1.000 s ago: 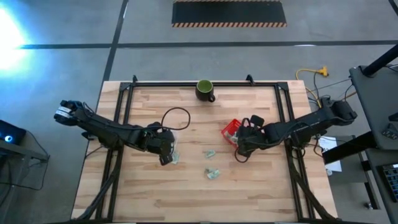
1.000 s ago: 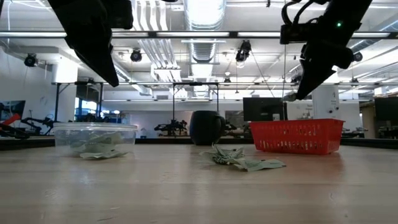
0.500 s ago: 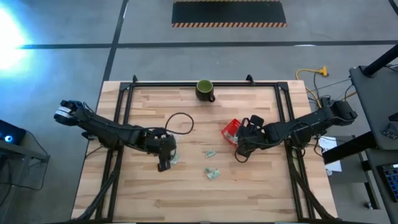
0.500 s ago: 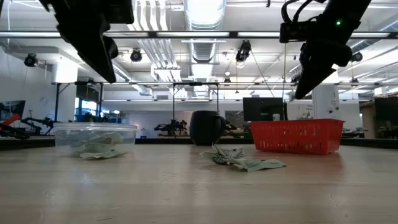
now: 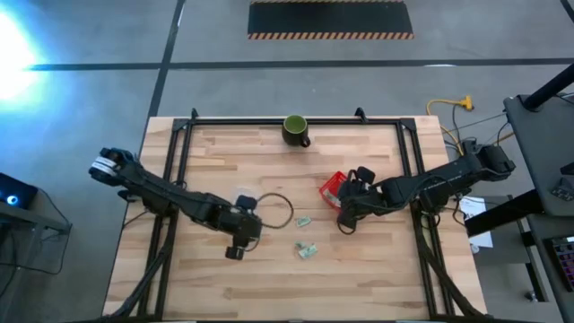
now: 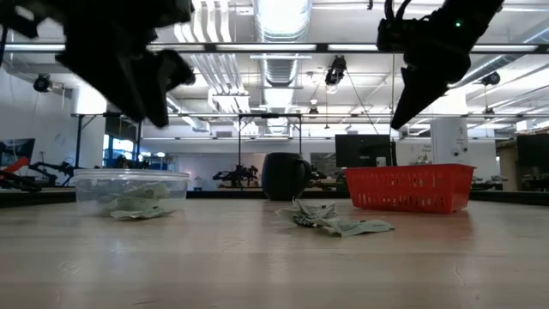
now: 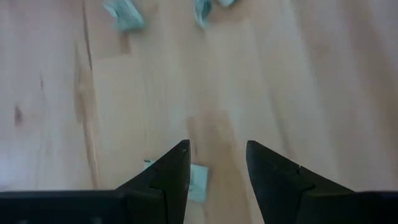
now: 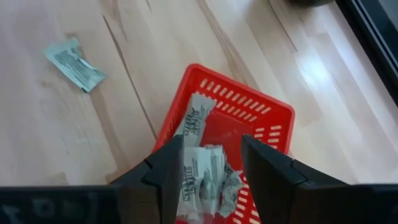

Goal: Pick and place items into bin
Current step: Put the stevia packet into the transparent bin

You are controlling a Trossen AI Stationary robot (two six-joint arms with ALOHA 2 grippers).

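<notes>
Wooden table (image 5: 377, 269) carries loose packets (image 5: 307, 250) mid-board, more already in the red bin (image 8: 261, 124) beneath the released right gripper (image 8: 211, 168); the empty, parted left gripper (image 7: 217, 168) (nearby) should descend squarely astride one.

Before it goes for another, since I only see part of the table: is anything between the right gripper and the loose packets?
Nothing visible. The right gripper, open, hangs over the red basket; bare wood separates it from the nearest packet.
</notes>
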